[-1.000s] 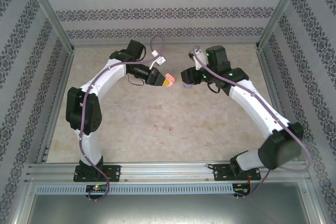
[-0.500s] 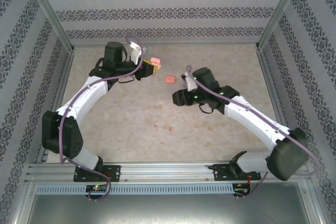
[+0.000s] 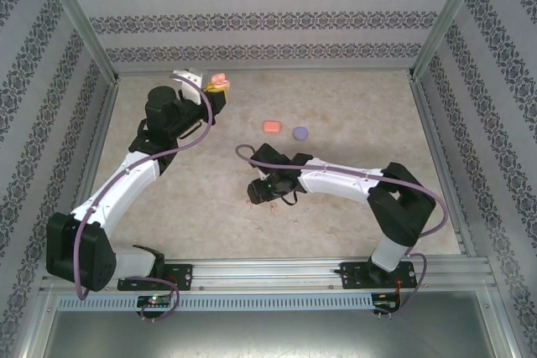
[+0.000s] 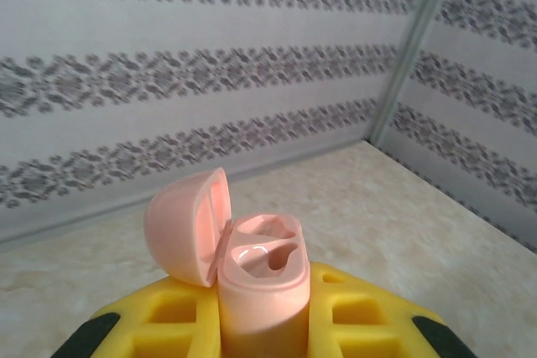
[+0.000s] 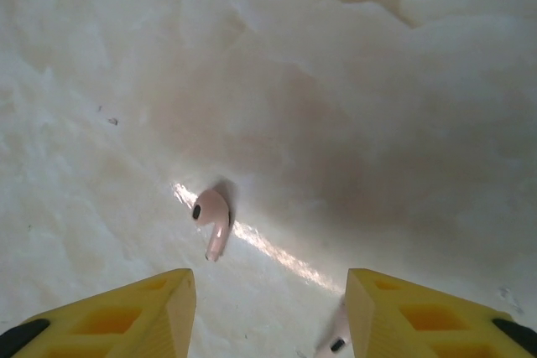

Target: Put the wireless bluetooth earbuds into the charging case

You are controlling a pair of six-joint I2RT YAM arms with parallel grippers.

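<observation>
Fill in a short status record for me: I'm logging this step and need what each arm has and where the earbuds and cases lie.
left jaws: shut on the pink charging case, at the table's back left
lid: open; both wells look empty
right jaws: open, low over the table
pale pink earbuds: two loose on the table, one just ahead of the right jaws, one at the picture's lower edge
other cases: coral-red case and purple case, side by side on the table

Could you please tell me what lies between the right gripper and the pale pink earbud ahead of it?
Just bare table, in the right wrist view: the open right gripper hovers short of the pale pink earbud, nothing between.
</observation>
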